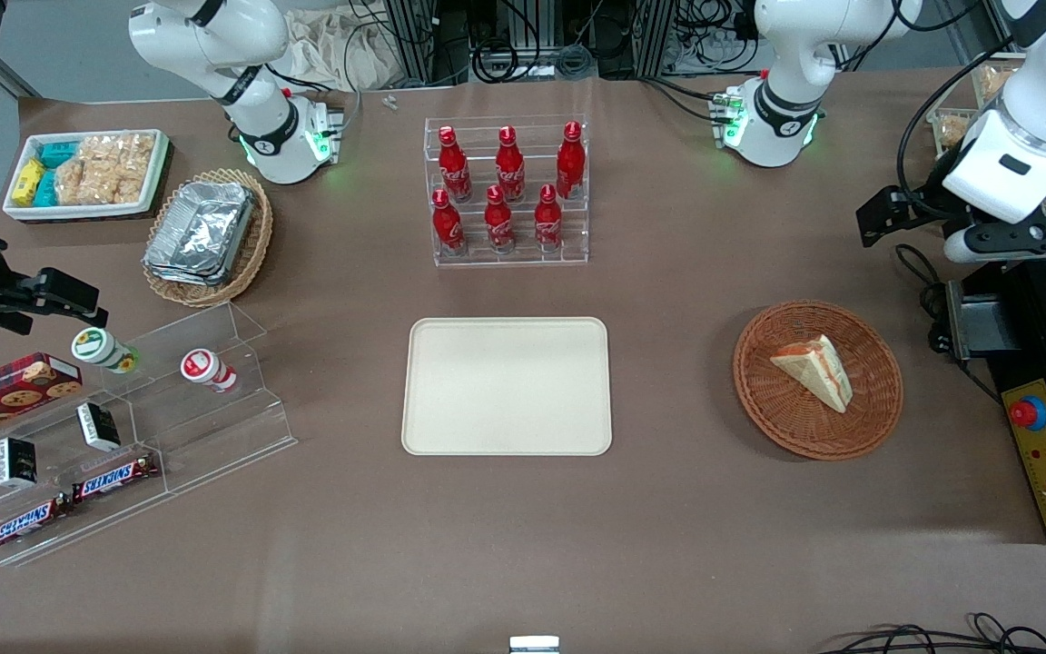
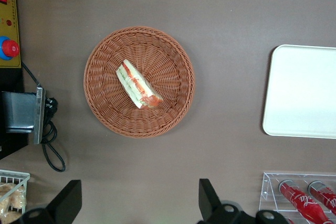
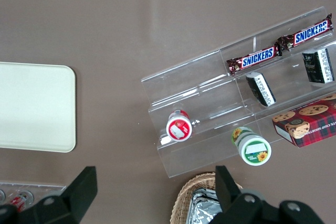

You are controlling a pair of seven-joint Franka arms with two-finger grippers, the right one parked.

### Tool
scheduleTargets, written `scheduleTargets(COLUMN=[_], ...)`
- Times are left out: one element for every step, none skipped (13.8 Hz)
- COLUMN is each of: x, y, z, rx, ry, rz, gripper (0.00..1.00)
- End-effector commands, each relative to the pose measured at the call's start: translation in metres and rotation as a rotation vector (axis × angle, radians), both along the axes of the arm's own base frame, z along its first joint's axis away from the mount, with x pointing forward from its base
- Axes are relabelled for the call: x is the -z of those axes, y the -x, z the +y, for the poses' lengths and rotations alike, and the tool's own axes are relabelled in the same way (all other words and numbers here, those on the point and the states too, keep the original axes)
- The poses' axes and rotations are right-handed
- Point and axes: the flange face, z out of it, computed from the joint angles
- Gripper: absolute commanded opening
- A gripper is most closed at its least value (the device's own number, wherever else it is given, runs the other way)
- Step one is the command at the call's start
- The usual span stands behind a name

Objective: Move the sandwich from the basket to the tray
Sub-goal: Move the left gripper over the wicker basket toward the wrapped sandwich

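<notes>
While our gripper (image 2: 139, 203) hovers above the brown counter (image 1: 668, 545) with fingers (image 2: 207, 198) spread wide, the sandwich (image 1: 815, 370) lies in the basket (image 1: 764, 400). Bare counter separates that basket from the tray (image 1: 505, 386) at its nine o'clock in the front view.

"SNICKERS" reads on 2 chocolate bars (image 3: 253, 59) lying on the clear acrylic stand (image 3: 210, 98); some other print is legible too.

**A:** so what does the working arm (image 1: 1045, 86) actually look like?

**B:** glossy white rounded shells with black rings at the joints, and a black cable loops down along it. Its base (image 1: 773, 123) is a white dome with a black band and green lights glowing at the sides.

**A:** and the gripper (image 2: 137, 203)?

**B:** matte black with two wedge-shaped fingers (image 2: 209, 198), spread wide apart.
</notes>
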Motion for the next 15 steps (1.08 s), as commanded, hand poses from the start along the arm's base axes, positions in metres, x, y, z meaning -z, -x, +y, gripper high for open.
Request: scheduleTargets(x=[-0.006, -0.006, -0.008, -0.007, -0.007, -0.007, -0.006, -0.006, -0.007, -0.006, -0.005, -0.002, 0.000, 0.005, 0.012], y=[0.007, 0.007, 0.007, 0.006, 0.006, 0.005, 0.005, 0.005, 0.005, 0.005, 0.004, 0.002, 0.001, 0.000, 0.000], z=[-0.002, -0.002, -0.004, -0.004, -0.005, -0.004, -0.004, -0.004, -0.003, -0.001, 0.001, 0.001, 0.001, 0.001, 0.003], rx=[0.006, 0.006, 0.005, 0.003, 0.002, -0.003, -0.001, -0.006, -0.021, -0.041, -0.067, -0.105, -0.153, -0.198, -0.225], ry=[-0.013, -0.014, -0.013, -0.013, -0.009, -0.011, -0.019, -0.017, -0.004, 0.000, 0.004, 0.005, 0.006, 0.005, 0.004], rz=[0.006, 0.005, 0.003, 0.006, 0.007, 0.007, 0.005, 0.004, 0.003, 0.005, 0.004, 0.004, 0.006, 0.012, 0.019], gripper=[1.00, 1.00, 1.00, 1.00, 1.00, 1.00, 1.00, 1.00, 1.00, 1.00, 1.00, 1.00, 1.00, 1.00, 1.00])
